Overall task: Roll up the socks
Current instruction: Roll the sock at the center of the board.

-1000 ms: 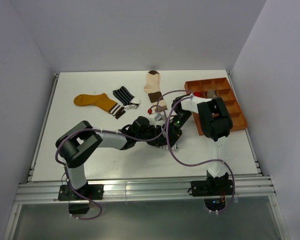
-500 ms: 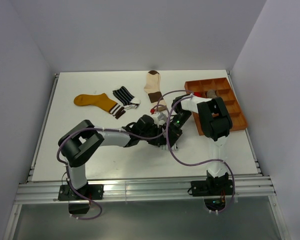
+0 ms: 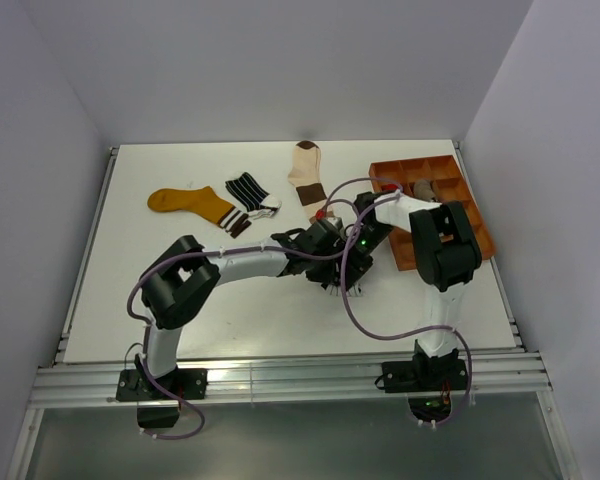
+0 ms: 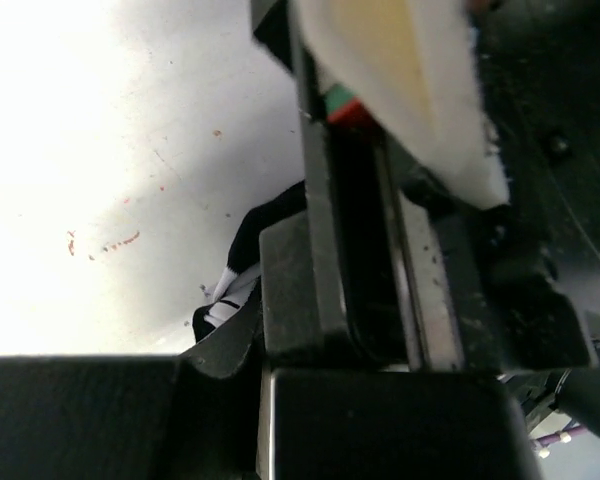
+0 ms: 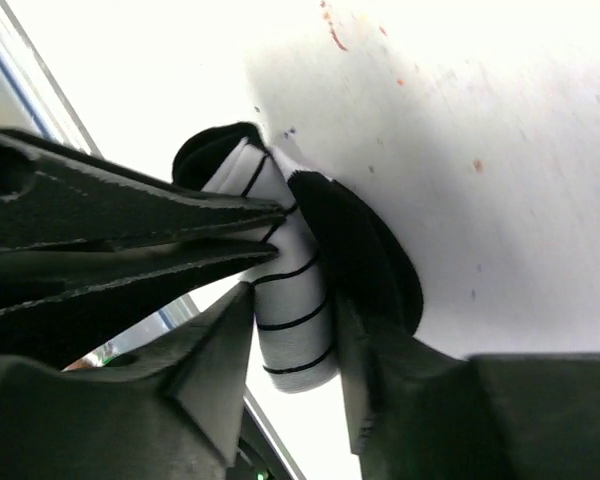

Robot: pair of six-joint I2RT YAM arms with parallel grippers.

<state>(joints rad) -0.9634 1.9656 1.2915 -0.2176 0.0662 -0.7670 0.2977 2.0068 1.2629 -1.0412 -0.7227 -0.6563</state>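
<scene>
A rolled sock (image 5: 292,300), white with thin black stripes and a black end, sits between my right gripper's (image 5: 294,298) fingers. They stand slightly apart around it, with a thin gap on the left side. My left gripper (image 5: 277,228) reaches in from the left, shut, its tips pinched on the roll's top. In the left wrist view only a black-and-white bit of that sock (image 4: 230,290) shows beside a dark finger. From above, both grippers meet mid-table, left gripper (image 3: 326,250) against right gripper (image 3: 344,262), hiding the roll. A mustard sock (image 3: 192,203), a black striped sock (image 3: 248,190) and a cream sock (image 3: 308,168) lie flat behind.
An orange-brown compartment tray (image 3: 477,236) stands at the right, with a grey-brown bundle (image 3: 426,188) in one back compartment. The right arm's purple cable (image 3: 365,318) loops low over the table in front of the grippers.
My left arm has turned beside the right gripper and its jaws have closed on the roll. The right gripper's jaws have widened.
</scene>
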